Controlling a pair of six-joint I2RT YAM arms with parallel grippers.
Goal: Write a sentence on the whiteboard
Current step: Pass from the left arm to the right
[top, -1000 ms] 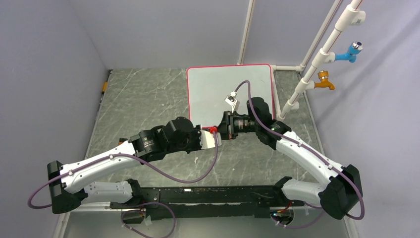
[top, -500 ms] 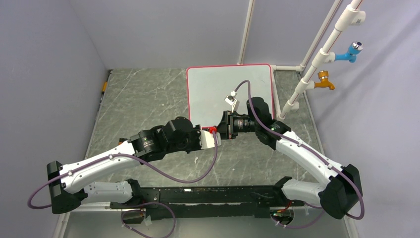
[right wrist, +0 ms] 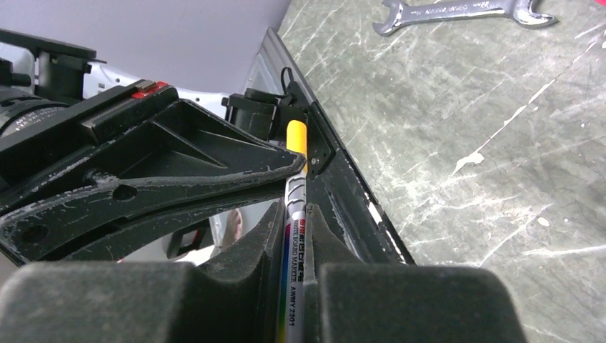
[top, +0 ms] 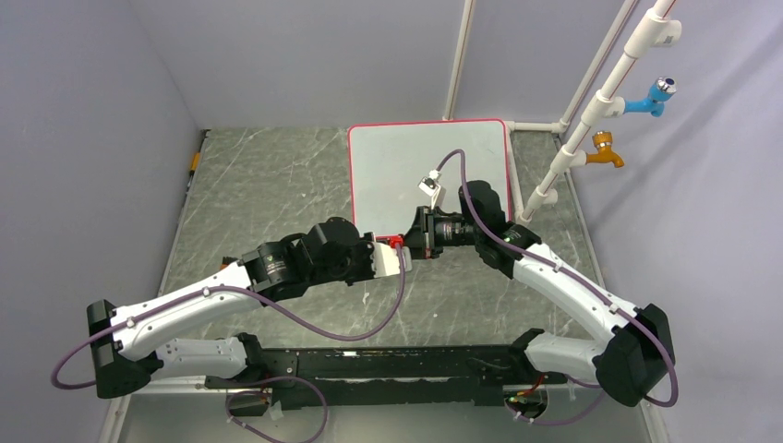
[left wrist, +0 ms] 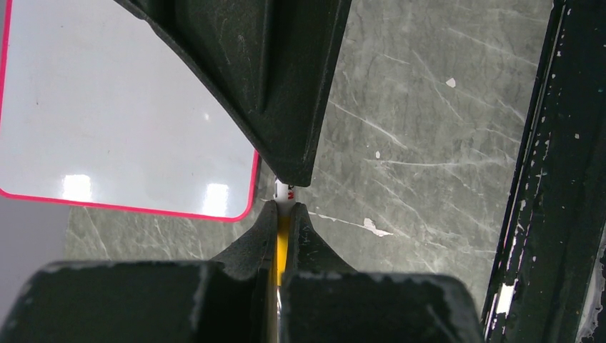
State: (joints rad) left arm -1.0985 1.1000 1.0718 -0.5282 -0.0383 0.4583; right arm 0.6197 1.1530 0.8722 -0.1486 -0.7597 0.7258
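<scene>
The whiteboard [top: 429, 166] lies flat at the back of the table; its red-rimmed corner [left wrist: 107, 107] is also in the left wrist view. Its face is blank, so the sentence is not in view. Both grippers meet tip to tip just in front of the board's near edge. My left gripper [top: 395, 249] [left wrist: 284, 209] is shut on the yellow cap [left wrist: 284, 239] [right wrist: 296, 136] of a whiteboard marker. My right gripper [top: 414, 242] [right wrist: 291, 211] is shut on the marker's white printed barrel [right wrist: 294, 264].
A steel wrench [right wrist: 457, 11] lies on the grey marbled table. White pipes with a blue tap [top: 654, 95] and an orange tap [top: 605, 150] stand at the right. A black rail [left wrist: 543, 179] runs along the near edge, and grey walls close in the left and back.
The right gripper has closed very slightly further. Both grippers stay together on the marker and nothing else has visibly moved.
</scene>
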